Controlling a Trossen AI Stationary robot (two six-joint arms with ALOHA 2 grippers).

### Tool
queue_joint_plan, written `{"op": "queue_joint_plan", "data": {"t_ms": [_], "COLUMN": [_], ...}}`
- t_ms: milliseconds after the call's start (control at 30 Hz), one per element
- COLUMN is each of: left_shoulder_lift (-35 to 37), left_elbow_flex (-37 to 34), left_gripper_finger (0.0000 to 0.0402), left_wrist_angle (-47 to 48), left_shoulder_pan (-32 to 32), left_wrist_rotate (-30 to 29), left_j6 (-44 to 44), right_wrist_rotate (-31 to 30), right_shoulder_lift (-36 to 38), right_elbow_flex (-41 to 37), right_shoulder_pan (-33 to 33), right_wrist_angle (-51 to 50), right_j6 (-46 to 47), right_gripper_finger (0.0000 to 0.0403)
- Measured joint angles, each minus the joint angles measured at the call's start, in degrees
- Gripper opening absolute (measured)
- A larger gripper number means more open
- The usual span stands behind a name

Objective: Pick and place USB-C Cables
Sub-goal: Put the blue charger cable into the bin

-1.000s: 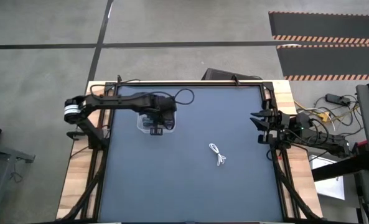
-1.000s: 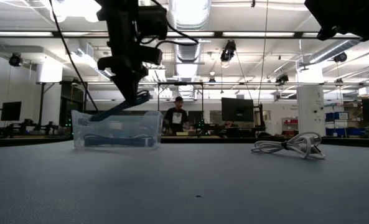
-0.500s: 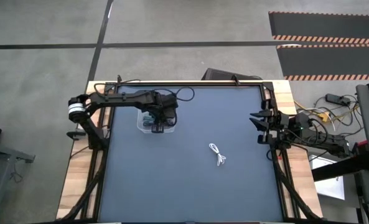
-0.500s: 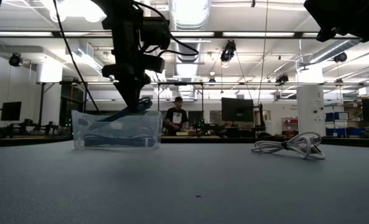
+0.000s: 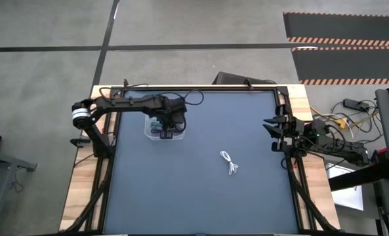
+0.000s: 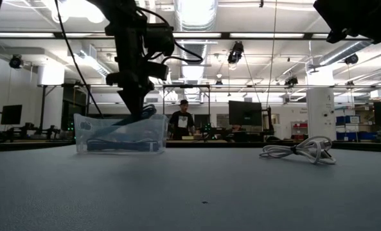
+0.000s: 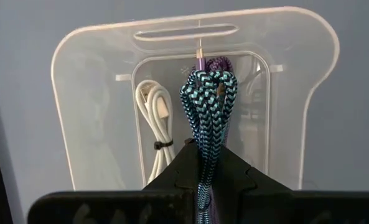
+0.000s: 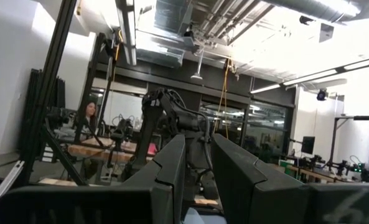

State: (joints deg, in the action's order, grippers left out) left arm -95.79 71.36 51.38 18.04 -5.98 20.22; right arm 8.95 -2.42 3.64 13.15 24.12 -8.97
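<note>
The left gripper [image 7: 206, 163], clamped on the teal cable [image 7: 208, 112], has descended into the clear box [image 7: 78, 118], so release comes next; one white cable [image 5: 230, 161] remains on the table.

The clear box [image 5: 163, 128] near the table's [image 5: 181, 196] far left corner is blocked from above by the left gripper [image 5: 166, 128] and its arm. A white cable [image 5: 229, 162] lies alone mid-table, open on every side. The right gripper [image 5: 271, 132] sits at the right edge.
</note>
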Motion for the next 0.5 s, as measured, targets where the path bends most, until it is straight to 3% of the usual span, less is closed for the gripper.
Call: {"op": "queue_joint_plan", "data": {"t_ms": [500], "left_shoulder_lift": [0.0], "left_elbow_flex": [-0.6], "left_gripper_finger": [0.0008], "left_wrist_angle": [-1.9], "left_shoulder_pan": [0.0], "left_wrist_rotate": [0.0], "left_j6": [0.8], "right_wrist_rotate": [0.0], "right_shoulder_lift": [0.0], "right_elbow_flex": [0.0], "right_shoulder_pan": [0.0], "right_wrist_angle": [-0.7], "right_j6": [0.4], "right_gripper_finger": [0.0068]}}
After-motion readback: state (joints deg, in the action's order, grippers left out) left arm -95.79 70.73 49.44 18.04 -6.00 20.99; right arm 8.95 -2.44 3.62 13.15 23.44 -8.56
